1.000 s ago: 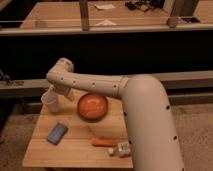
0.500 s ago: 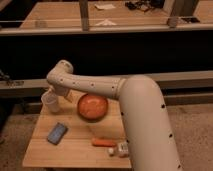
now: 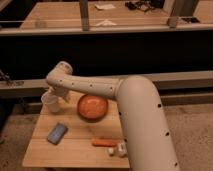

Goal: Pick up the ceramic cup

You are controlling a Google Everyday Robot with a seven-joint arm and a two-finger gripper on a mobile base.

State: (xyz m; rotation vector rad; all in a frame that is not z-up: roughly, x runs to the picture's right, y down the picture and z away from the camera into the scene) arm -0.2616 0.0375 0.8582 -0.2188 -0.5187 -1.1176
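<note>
The ceramic cup (image 3: 50,102) is small, plain and white. It stands upright at the back left corner of the wooden table (image 3: 80,152). My white arm reaches in from the right, bends at a joint above the cup, and points down. My gripper (image 3: 53,93) is right at the cup's rim, partly hidden by the wrist. Whether it touches the cup does not show.
A wide orange bowl (image 3: 92,106) sits just right of the cup. A blue-grey flat object (image 3: 57,133) lies in front of the cup. An orange stick-like item (image 3: 104,143) and a small white object (image 3: 119,149) lie near the front edge. A dark counter runs behind.
The thick part of the arm has shifted slightly down. The gripper stays at the cup, and the cup has not moved.
</note>
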